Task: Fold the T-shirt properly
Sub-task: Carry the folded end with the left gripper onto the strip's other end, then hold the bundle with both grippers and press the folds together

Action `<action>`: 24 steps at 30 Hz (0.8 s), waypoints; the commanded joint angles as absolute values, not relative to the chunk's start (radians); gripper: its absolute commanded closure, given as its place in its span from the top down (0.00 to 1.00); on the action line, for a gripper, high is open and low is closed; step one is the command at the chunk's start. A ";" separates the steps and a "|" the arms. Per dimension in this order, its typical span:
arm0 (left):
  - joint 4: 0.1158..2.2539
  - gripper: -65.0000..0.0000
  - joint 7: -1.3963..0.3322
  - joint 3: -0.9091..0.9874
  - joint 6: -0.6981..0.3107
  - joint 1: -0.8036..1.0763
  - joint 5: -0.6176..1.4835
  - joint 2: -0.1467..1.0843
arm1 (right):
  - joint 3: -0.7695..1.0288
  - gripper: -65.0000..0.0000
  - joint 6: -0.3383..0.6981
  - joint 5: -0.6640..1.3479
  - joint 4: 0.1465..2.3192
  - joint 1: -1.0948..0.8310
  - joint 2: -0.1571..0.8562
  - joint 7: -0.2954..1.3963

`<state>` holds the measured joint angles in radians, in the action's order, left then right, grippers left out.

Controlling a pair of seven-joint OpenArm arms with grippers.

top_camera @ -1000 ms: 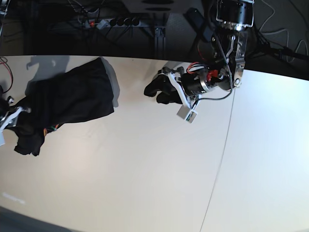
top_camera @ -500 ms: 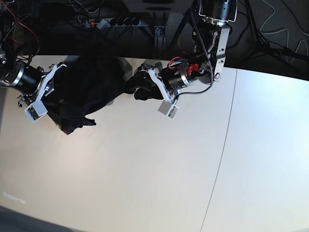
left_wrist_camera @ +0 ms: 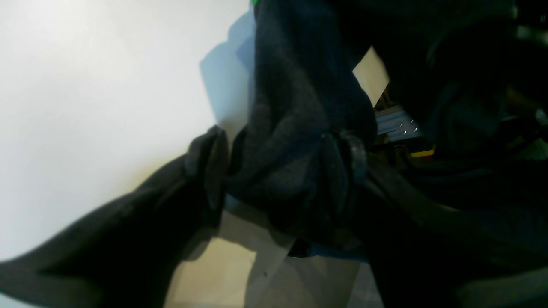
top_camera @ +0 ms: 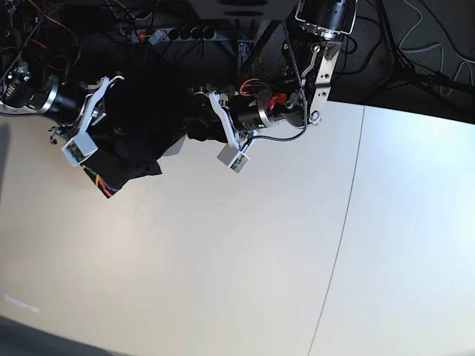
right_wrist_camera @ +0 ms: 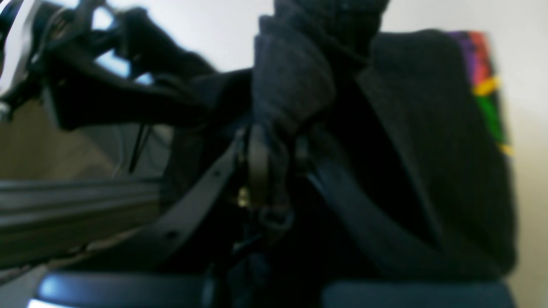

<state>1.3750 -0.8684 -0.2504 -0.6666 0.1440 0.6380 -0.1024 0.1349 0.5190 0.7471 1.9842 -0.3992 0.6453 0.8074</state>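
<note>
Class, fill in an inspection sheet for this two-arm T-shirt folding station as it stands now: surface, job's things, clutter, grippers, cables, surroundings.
Surface: pale table, a thin seam line running down its right part.
Job's things: black T-shirt bunched at the table's far left edge, rainbow neck band hanging at its lower corner.
Clutter: nothing seen.
Grippers: right gripper shut on the T-shirt; left gripper has a fold of the shirt between wide-set jaws.
Cables: wires along both arms; loose cords behind the table.
Surroundings: power strip on the dark floor beyond.
</note>
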 commanded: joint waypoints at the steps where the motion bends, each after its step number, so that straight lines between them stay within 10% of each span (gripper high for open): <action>1: 1.353 0.53 -0.940 -0.252 -0.640 0.164 0.616 -0.100 | 0.116 0.00 0.564 0.748 2.001 -0.393 0.659 0.785; 5: 1.353 0.53 -0.940 -0.252 -0.640 0.163 0.616 -0.100 | 0.006 0.00 0.564 0.685 2.001 -0.393 0.659 0.783; 11: 1.353 0.53 -0.939 -0.252 -0.640 0.163 0.616 -0.100 | -0.071 0.68 0.562 0.598 2.001 -0.389 0.659 0.746; 24: 1.357 0.52 -0.939 -0.238 -0.640 0.123 0.617 -0.099 | -0.004 0.68 0.561 0.583 2.001 -0.217 0.662 0.730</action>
